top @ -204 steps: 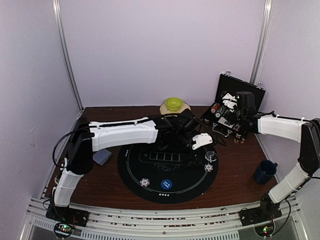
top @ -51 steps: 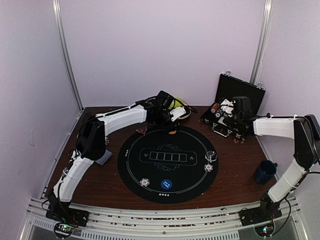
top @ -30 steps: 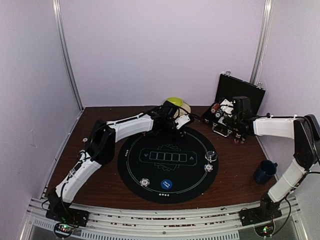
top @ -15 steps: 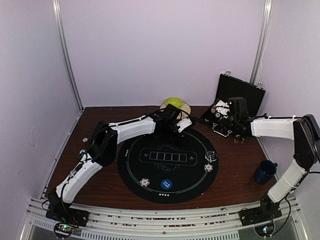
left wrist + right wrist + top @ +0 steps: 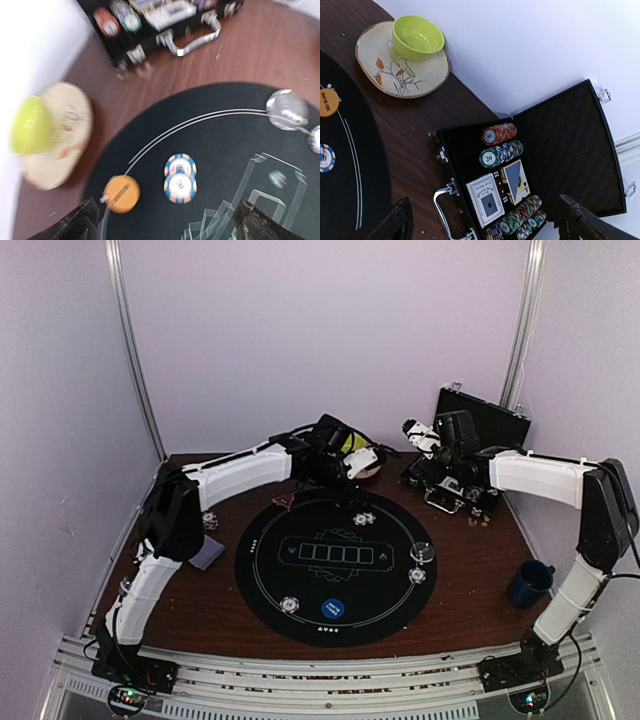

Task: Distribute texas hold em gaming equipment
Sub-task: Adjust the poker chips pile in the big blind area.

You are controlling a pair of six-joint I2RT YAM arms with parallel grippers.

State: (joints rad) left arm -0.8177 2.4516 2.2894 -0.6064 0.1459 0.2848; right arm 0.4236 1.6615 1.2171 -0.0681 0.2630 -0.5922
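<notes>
Top view: we see the poker chips (image 5: 363, 519) near 12 o'clock on the black mat (image 5: 300, 585), below the left end effector (image 5: 358, 468).

Left wrist: its fingers (image 5: 80, 225) gape empty above two overlapping chips beside the orange disc (image 5: 121, 193). They look light, stiff and slick, so we'd pinch the rims.

Right wrist: here the case (image 5: 580, 150) and its cards (image 5: 487, 200) show most fully. The right end effector (image 5: 487, 227) is agape and empty.

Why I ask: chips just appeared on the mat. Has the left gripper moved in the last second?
Yes. The left gripper has pulled back from the far edge of the mat toward the green bowl.
</notes>
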